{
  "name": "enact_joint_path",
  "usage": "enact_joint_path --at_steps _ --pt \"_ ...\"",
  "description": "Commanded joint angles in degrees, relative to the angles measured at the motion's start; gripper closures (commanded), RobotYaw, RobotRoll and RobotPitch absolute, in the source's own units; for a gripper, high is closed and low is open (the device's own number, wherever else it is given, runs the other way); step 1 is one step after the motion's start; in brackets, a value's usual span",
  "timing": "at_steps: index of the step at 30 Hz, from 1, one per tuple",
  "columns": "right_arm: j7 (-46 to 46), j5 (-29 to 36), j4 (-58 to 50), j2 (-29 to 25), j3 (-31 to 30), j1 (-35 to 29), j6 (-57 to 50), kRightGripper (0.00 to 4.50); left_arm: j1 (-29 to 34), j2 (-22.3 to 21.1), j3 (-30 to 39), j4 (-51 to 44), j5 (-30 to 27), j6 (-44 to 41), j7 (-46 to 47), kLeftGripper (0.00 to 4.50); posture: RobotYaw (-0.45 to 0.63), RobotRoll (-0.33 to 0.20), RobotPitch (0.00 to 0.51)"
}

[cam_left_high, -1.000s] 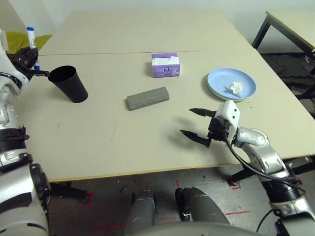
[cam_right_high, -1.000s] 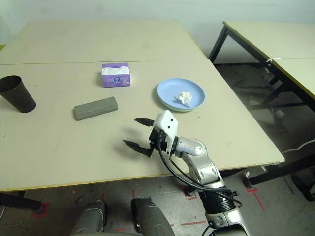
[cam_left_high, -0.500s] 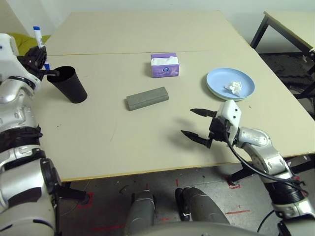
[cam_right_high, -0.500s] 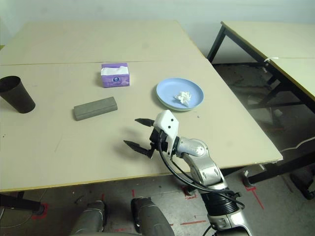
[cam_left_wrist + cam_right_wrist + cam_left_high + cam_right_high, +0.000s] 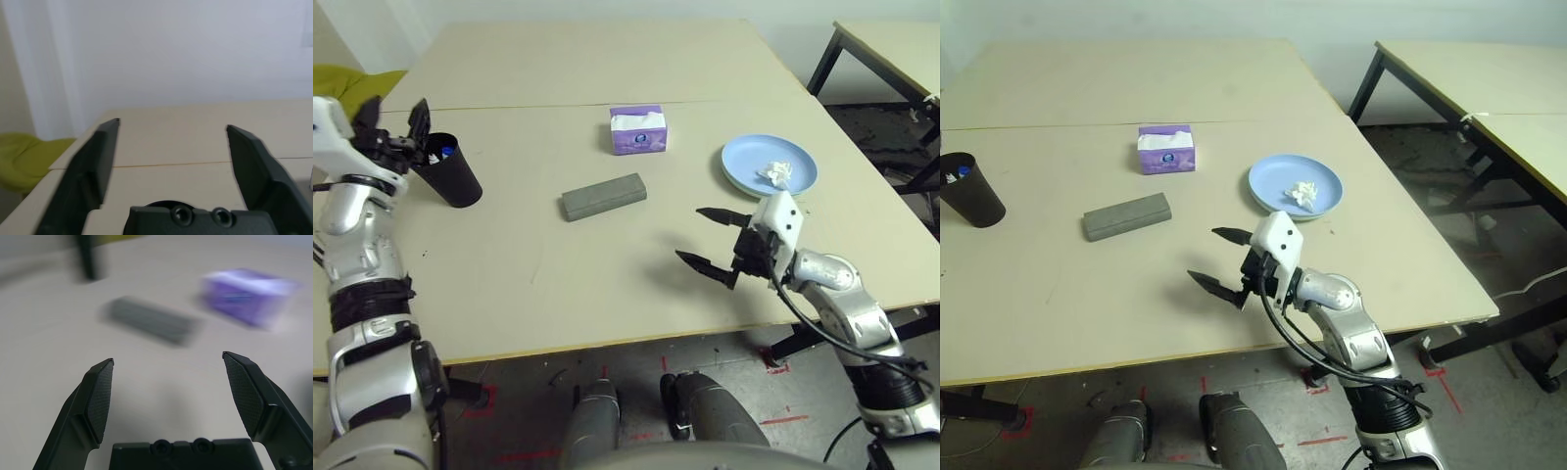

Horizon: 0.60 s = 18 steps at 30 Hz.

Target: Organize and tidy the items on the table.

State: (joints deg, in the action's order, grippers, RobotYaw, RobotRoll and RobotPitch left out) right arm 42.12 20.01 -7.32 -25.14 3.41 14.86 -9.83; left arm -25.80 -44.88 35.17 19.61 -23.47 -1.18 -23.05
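Tapered matte-black cup (image 5: 451, 176), blue-capped marker (image 5: 446, 153) inside; left gripper (image 5: 391, 122) and right gripper (image 5: 715, 241) splayed, empty.

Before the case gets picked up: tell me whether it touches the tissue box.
Apart. The left eye view shows bare table between the grey glasses case and the purple tissue box.

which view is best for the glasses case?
Left eye view: the grey glasses case lies whole and unobstructed mid-table. Right eye view shows it equally whole, further left in the picture. Right wrist view shows it blurred beyond the open claw.
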Motion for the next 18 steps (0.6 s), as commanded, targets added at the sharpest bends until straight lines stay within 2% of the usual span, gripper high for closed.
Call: enact_joint_path --at_steps 1,5,9,13,18 --pt "-6.34 0.01 3.81 -1.53 9.45 -0.76 3.12 0.00 9.74 -0.73 9.08 -7.06 -3.80 -8.20 2.63 0.06 -0.10 0.000 0.166" --pt "-15.02 -3.14 6.02 0.59 15.00 -5.46 6.92 0.00 27.11 2.14 14.17 -16.89 -5.22 -13.06 -0.24 0.06 -0.07 0.000 0.188" --pt "-19.89 -5.68 12.38 2.08 16.90 -6.86 12.48 0.00 37.65 6.34 13.19 -26.04 -6.86 -15.64 -2.42 0.06 -0.04 0.000 0.210" --pt "-21.05 -7.13 17.67 3.20 16.32 -7.98 17.98 0.00 40.40 8.19 10.63 -28.18 -6.44 -15.98 -3.98 0.06 -0.04 0.000 0.217" --pt "-22.20 -7.36 14.90 4.30 15.95 -11.77 19.03 0.00 38.59 7.45 6.86 -26.88 -4.92 -15.17 -5.42 0.06 -0.05 0.000 0.214"
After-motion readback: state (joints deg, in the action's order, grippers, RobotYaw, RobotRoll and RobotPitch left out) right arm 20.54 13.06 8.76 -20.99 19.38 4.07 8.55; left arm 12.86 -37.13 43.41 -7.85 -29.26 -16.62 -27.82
